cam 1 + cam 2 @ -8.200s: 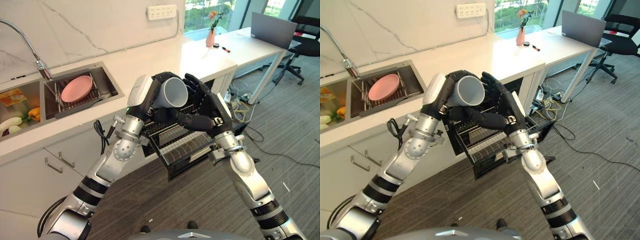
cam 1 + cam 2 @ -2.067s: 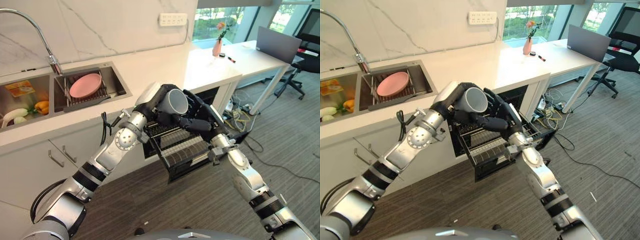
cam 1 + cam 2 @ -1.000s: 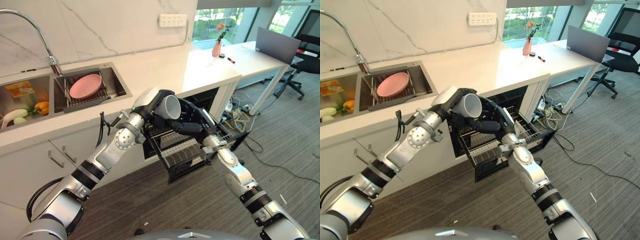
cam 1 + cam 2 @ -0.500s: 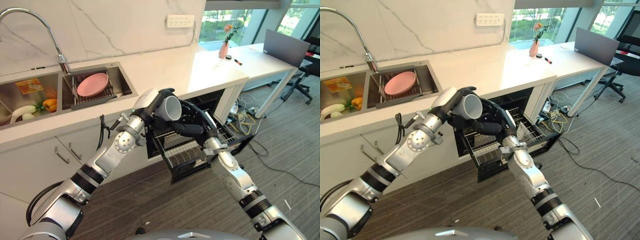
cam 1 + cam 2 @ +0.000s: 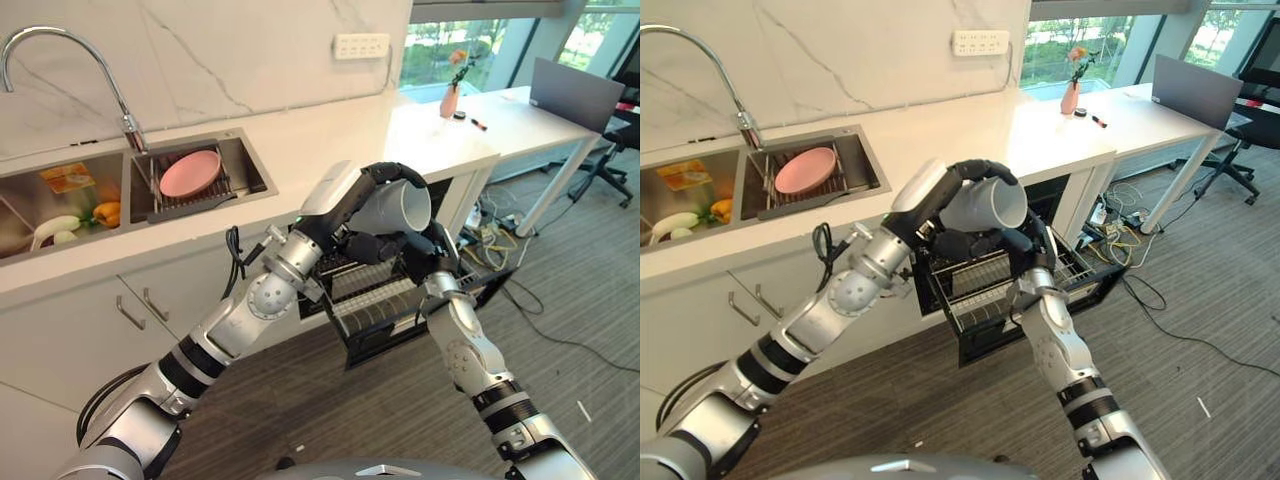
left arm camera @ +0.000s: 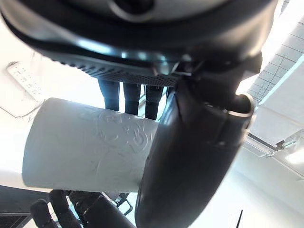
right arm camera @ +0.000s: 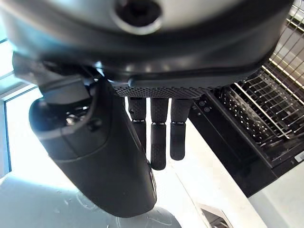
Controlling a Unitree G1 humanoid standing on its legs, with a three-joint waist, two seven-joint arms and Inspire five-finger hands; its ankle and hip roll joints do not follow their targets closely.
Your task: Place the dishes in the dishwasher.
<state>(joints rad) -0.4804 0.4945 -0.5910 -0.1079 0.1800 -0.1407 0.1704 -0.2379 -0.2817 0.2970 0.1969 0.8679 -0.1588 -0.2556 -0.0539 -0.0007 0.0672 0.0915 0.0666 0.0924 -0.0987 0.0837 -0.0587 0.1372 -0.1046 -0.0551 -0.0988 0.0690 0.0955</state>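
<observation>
- Now, scanning from the left of the frame, I see the sink (image 5: 140, 205) at the upper left, with a pink plate (image 5: 190, 173) lying on its drain rack, waiting its turn.
- My left hand (image 5: 368, 185) sits at centre frame, fingers and thumb wrapped round the grey cup (image 5: 396, 208); its wrist view shows the thumb (image 6: 190, 156) pressed across the cup's wall.
- Compared with half a second ago, the cup has swung right and now points its mouth toward the right, over the pulled-out dishwasher rack (image 5: 375, 300) rather than beside the counter edge.
- My right hand (image 5: 1012, 243) is just under the cup, right of centre; its wrist view shows the fingers (image 7: 159, 137) fairly straight, gripping nothing, with the cup's grey wall (image 7: 71, 209) close below them.
- To my eye this means the carry is nearly over: the cup hangs above the rack, not yet set down.
- I judge the next step is lowering it mouth-down onto the wire tines, right hand steadying.
- Farther right, the white desk (image 5: 520, 110) with a vase (image 5: 450, 100) stays out of my way.
</observation>
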